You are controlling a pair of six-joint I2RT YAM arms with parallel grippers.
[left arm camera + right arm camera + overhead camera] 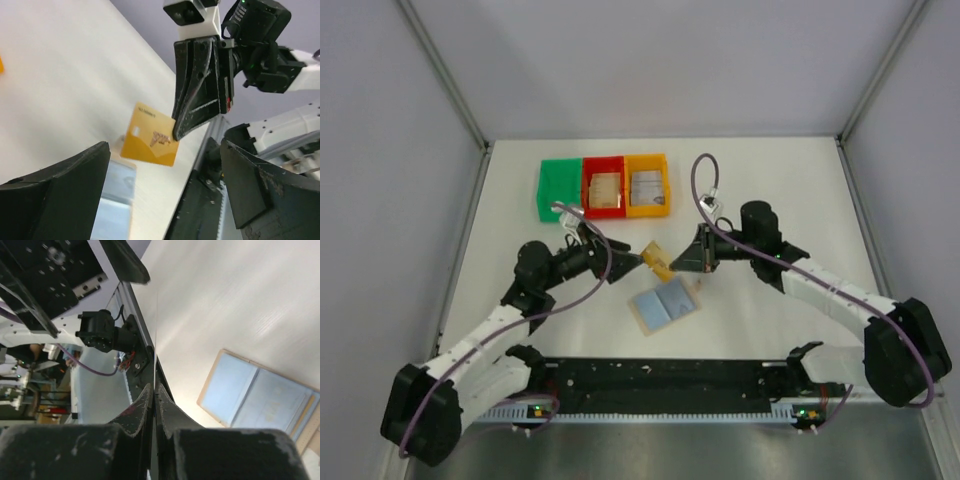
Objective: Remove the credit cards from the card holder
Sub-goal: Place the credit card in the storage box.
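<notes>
Yellow-tan plastic, one credit card (150, 142) hangs in the air just behind the card holder (665, 305). The right fingers (197, 95) are closed tight on one edge of it. The card holder lies spread open on the desk (770, 190), blue-grey lining up. The left fingers (70, 190) are spread wide with nothing between them, up and left of the card holder. Beyond the card holder stand a green bin (555, 192), a red bin (588, 190) with tan cards (605, 190), and an orange bin (647, 160) with grey cards (646, 186).

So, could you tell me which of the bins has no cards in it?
The green bin, leftmost; the red bin and orange bin each hold cards.
</notes>
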